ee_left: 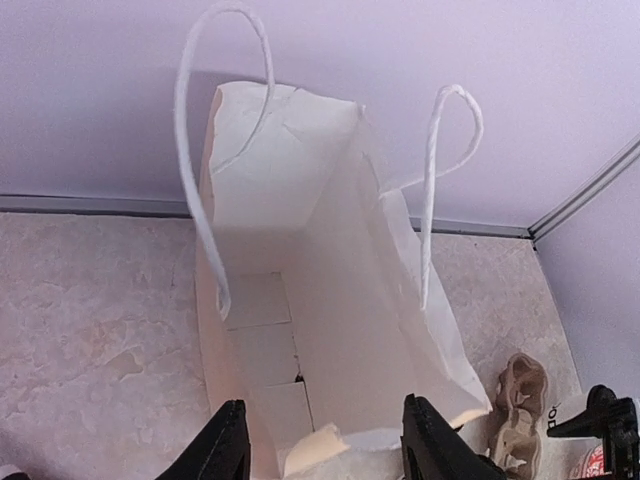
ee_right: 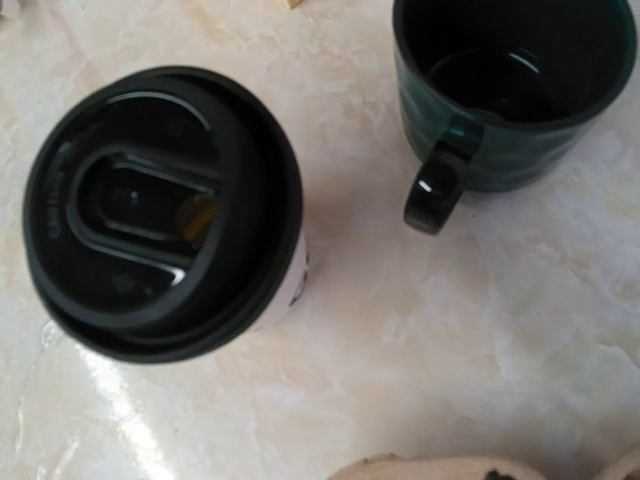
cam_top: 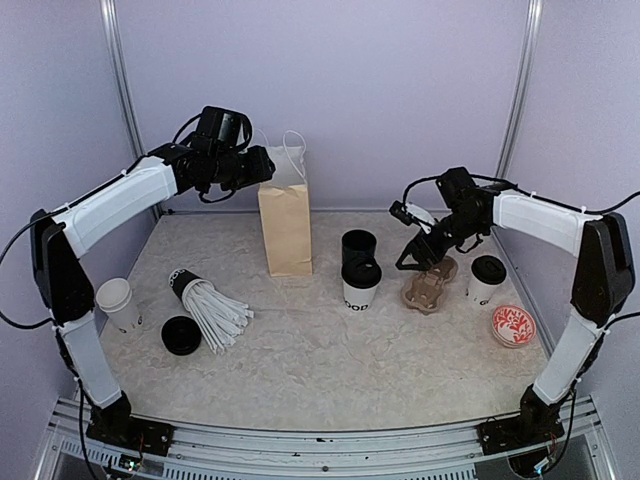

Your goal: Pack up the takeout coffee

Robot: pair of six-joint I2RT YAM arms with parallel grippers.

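Left pincer (ee_left: 322,410) hangs spread at the paper bag's (ee_left: 340,250) mouth, seemingly to steady it open, while the right pincer (cam_top: 413,262), any change in its gap impossible to judge, hovers above the lidded coffee cup (ee_right: 165,210) standing on the desk (cam_top: 330,370) beside the green mug (ee_right: 540,165), apparently lining up a grab.
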